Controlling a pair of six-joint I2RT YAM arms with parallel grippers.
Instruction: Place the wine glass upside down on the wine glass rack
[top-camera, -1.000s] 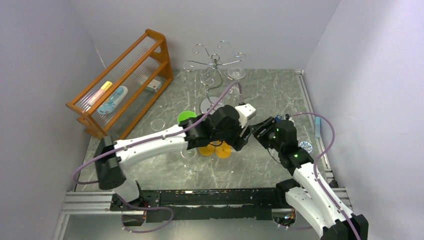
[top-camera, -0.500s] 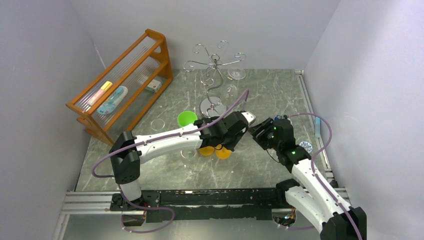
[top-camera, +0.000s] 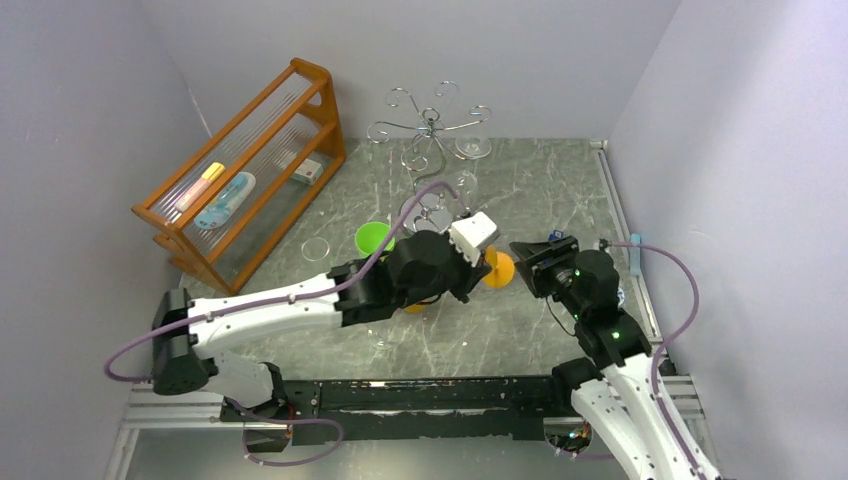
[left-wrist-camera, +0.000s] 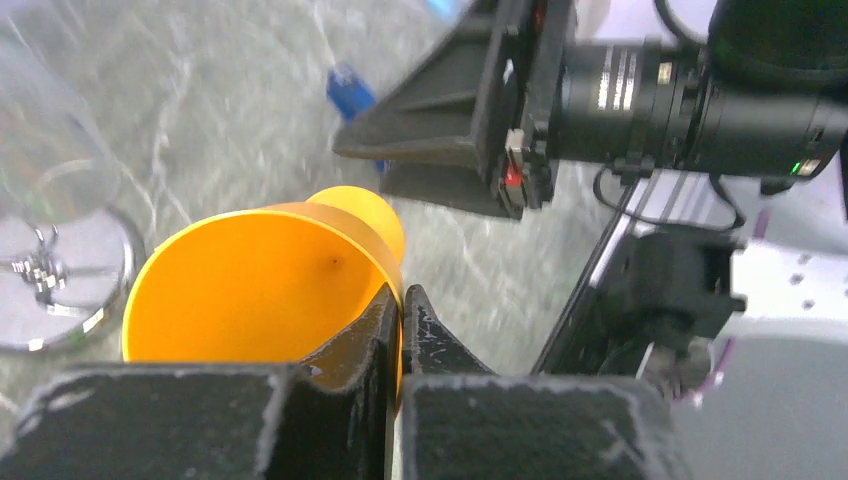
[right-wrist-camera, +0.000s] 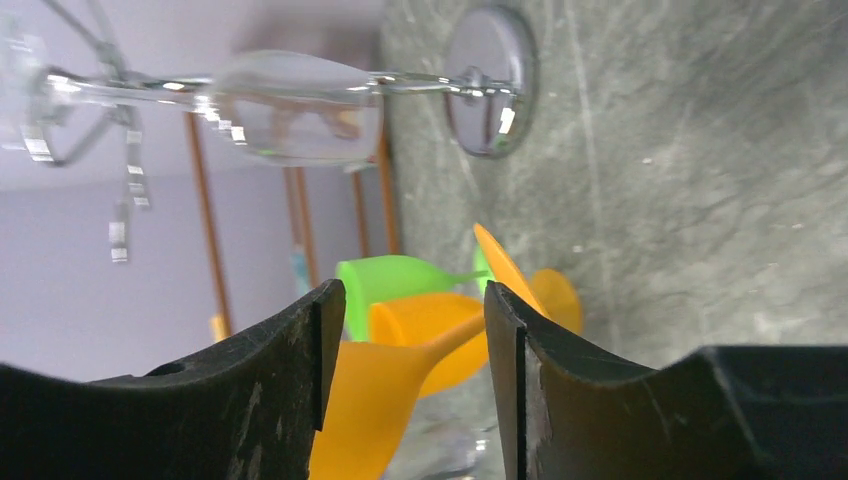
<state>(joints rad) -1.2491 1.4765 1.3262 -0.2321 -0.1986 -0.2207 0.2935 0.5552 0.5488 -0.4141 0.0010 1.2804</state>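
Currently in hand: one orange wine glass (left-wrist-camera: 250, 280), its bowl wall pinched tight between the closed fingers of my left gripper (left-wrist-camera: 402, 300) and held tilted above mid-table.

Second entry, my right gripper (right-wrist-camera: 412, 295): fingers parted and carrying nothing. The glass's stem shows in the gap, but I cannot tell whether it touches.

Done: glass picked up and, I judge, offered across for a hand-over.
Left: turn it over, carry it to 12 o'clock, and hook its foot into a curled arm of the wine glass rack (top-camera: 430, 128). I judge this about a third through.

Rack stock: one clear glass (right-wrist-camera: 300, 110), hanging bowl-down.

Nearby: green glass (top-camera: 373, 237) at 9 o'clock of my left gripper; orange wooden shelf (top-camera: 250, 160) at 10 o'clock.

Surface: grey-green marbled tabletop (top-camera: 540, 190), hard and slick-looking.
Room: plain pale walls (top-camera: 560, 60) on three sides.
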